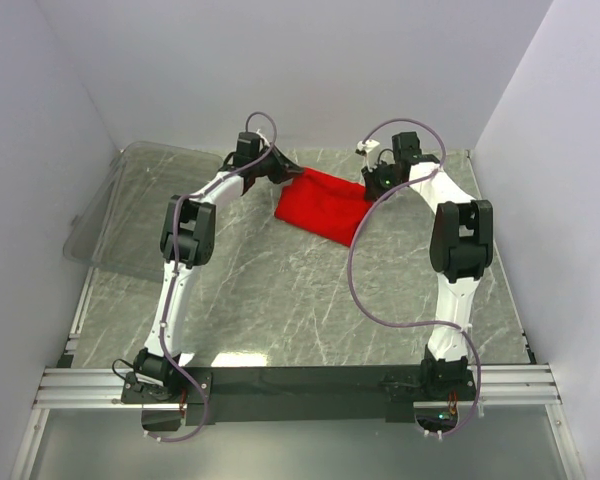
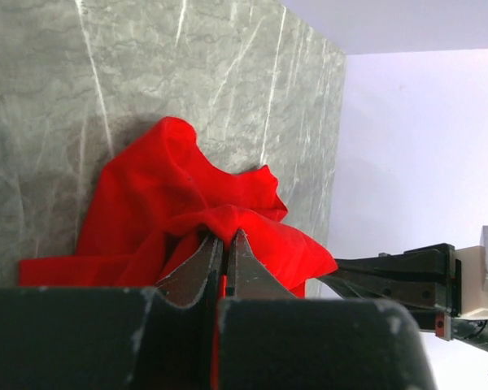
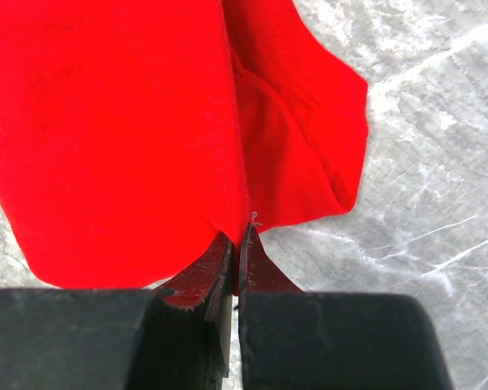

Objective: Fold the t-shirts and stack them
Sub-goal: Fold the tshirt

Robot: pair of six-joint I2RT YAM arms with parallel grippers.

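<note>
The red t-shirt (image 1: 323, 205) is folded into a rough rectangle near the far edge of the desk (image 1: 280, 300), about midway between its left and right edges. Its long axis is running from far-left to nearer-right. The left tool (image 2: 225, 241) is pinching a fold at the shirt's left end, and the right tool (image 3: 238, 237) is clamping an edge at its right end, possibly the hem. With the shirt spanning both arms, finishing the fold probably depends on laying the held edge down and letting go.

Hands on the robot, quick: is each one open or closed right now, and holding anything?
Left hand: closed, pinching a fold of the red t-shirt.
Right hand: closed, pinching the same t-shirt's edge.
</note>
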